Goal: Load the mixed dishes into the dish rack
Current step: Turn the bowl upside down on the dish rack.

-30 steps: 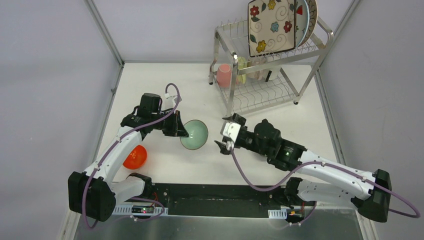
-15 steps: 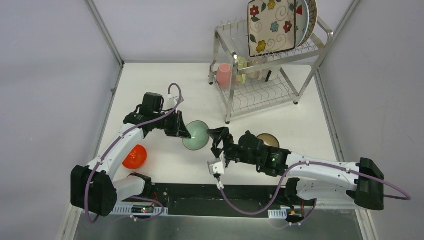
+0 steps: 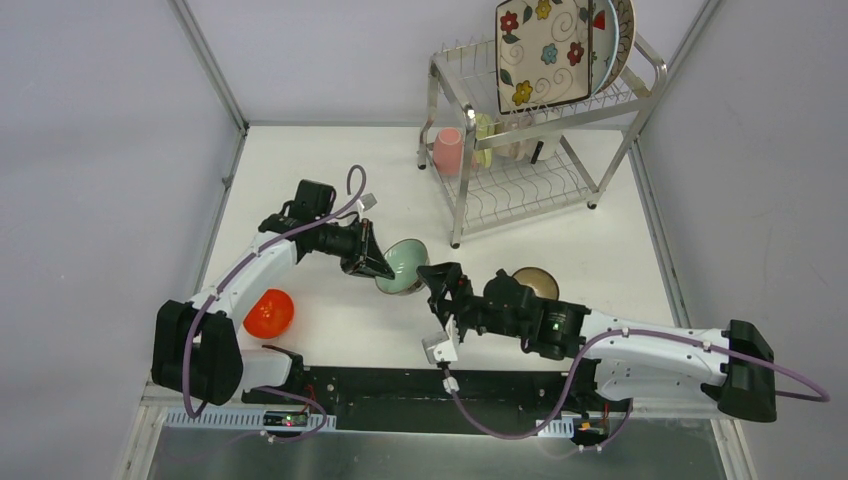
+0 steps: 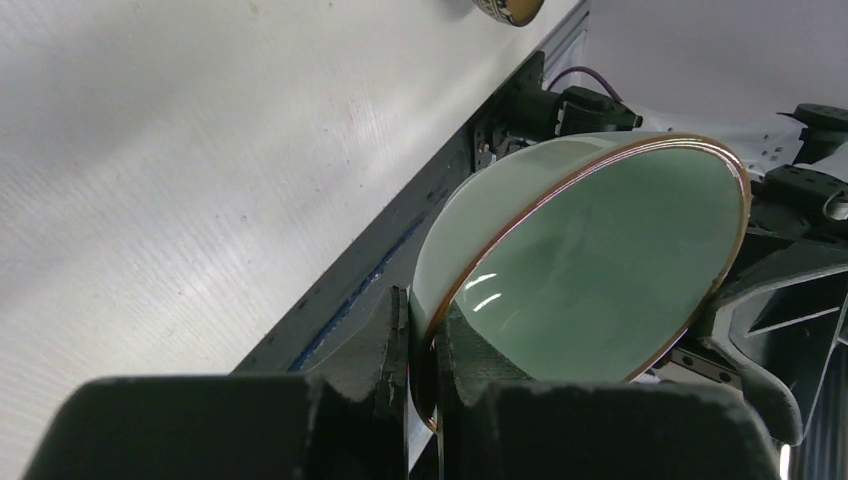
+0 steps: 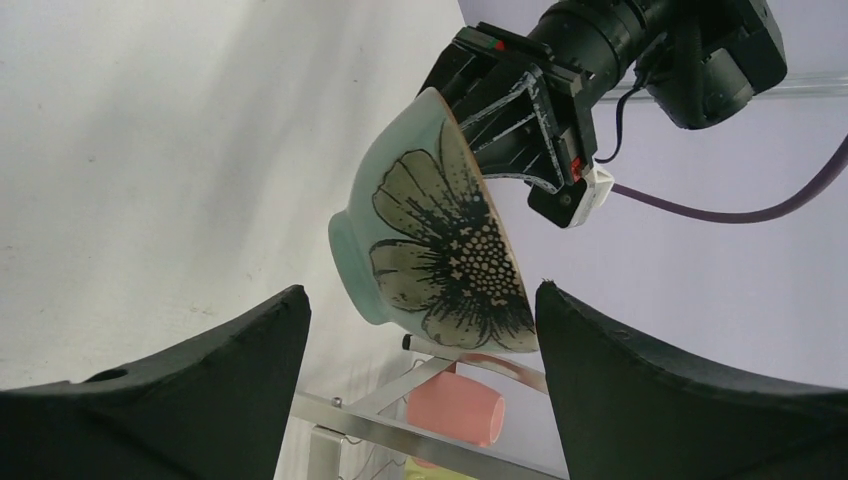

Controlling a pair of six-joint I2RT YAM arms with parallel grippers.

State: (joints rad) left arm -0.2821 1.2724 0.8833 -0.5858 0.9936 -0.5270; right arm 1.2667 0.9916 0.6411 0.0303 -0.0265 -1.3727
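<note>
My left gripper (image 3: 375,265) is shut on the rim of the mint bowl (image 3: 403,266) and holds it tilted above the table; its green inside (image 4: 600,270) shows right of centre in the left wrist view. My right gripper (image 3: 437,283) is open just right of the bowl, whose flower-painted outside (image 5: 445,240) sits between and beyond its jaws. The dish rack (image 3: 540,140) stands at the back right with the square floral plate (image 3: 545,50) and a round plate (image 3: 622,35) on top, the pink cup (image 3: 448,150) and pale cups below. The orange bowl (image 3: 270,313) and brown bowl (image 3: 537,283) lie on the table.
The rack's silver leg (image 3: 462,205) stands just behind the mint bowl. A black base strip (image 3: 400,385) runs along the near table edge. Frame posts stand at the table's back corners.
My left gripper has carried the mint bowl right and tilted it. My right gripper swung down and left from near the rack leg to face the bowl, uncovering the brown bowl.
</note>
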